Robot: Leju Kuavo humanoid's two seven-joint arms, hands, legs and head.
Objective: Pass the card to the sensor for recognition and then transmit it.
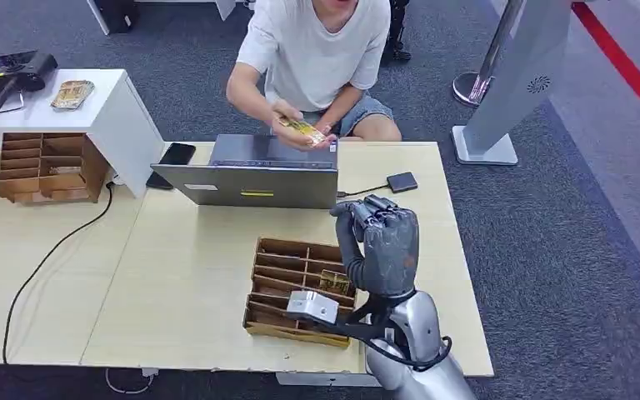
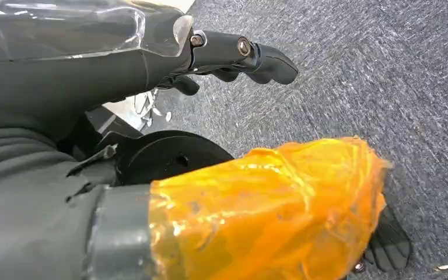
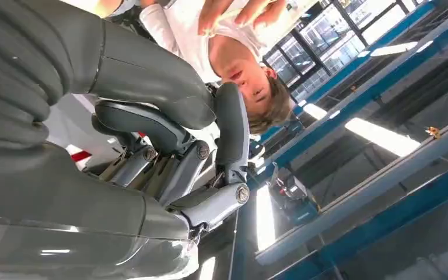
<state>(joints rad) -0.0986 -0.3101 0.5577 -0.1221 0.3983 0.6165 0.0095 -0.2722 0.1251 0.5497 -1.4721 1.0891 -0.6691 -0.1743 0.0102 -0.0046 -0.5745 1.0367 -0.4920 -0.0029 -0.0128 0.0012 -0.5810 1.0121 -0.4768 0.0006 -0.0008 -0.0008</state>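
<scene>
Right hand (image 1: 386, 242) raised above the pale wooden table (image 1: 192, 275), fingers curled in, holding nothing. Left hand (image 2: 233, 55) hangs over grey carpet; grasp unclear. One gold card (image 1: 303, 129) sits in the seated person's hands (image 1: 300, 125), behind one grey laptop (image 1: 250, 173). One small black sensor pad (image 1: 402, 182) right of laptop. Two brown cardboard divider trays (image 1: 296, 287) counted.

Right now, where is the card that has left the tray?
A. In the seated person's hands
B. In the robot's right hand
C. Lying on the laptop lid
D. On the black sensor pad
A: the person's hands hold the gold card above the laptop.
</scene>
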